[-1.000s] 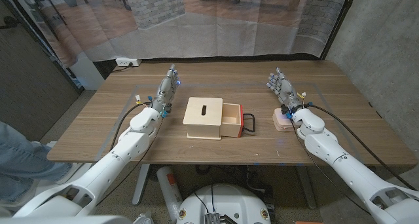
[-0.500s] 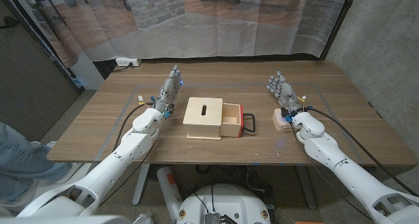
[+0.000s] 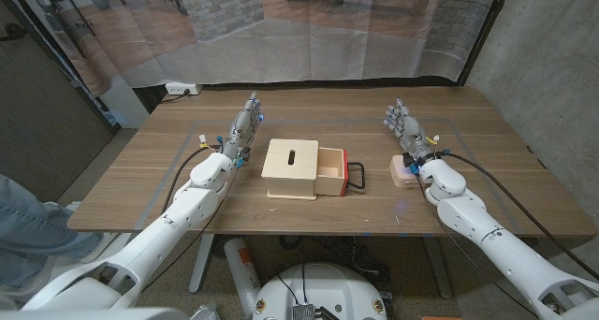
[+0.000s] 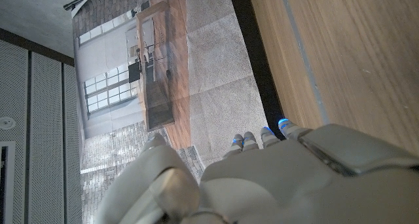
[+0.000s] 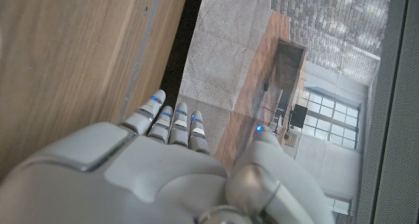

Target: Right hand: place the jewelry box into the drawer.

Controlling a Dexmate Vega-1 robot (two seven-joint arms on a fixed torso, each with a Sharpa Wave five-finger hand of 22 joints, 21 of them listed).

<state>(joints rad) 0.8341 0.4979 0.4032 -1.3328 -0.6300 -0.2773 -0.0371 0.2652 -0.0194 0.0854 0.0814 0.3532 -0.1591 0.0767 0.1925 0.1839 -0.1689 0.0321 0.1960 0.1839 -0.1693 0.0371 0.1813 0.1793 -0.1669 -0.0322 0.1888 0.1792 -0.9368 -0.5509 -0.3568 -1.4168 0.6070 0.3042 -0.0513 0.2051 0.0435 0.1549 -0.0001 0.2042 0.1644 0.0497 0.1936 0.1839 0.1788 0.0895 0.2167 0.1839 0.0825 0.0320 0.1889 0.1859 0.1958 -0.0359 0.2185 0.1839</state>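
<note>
A small pale pink jewelry box (image 3: 401, 170) lies on the table right of the drawer unit, partly hidden by my right wrist. My right hand (image 3: 401, 126) stands just behind the box with its fingers straight and apart, holding nothing; its back shows in the right wrist view (image 5: 163, 165). The light wooden drawer unit (image 3: 292, 167) sits mid-table, its drawer (image 3: 329, 171) pulled out to the right with a black handle (image 3: 357, 176). My left hand (image 3: 242, 126) stands open to the left of the unit, and its back shows in the left wrist view (image 4: 281, 178).
The wooden table (image 3: 140, 184) ends at a far edge near a printed backdrop (image 3: 309, 39). A white power strip (image 3: 181, 90) lies at the back left corner. A person's leg in jeans (image 3: 23, 217) shows at the left edge.
Both hands have stayed almost in place; the left hand shifted slightly toward the drawer unit. The jewelry box and drawer have not moved.
</note>
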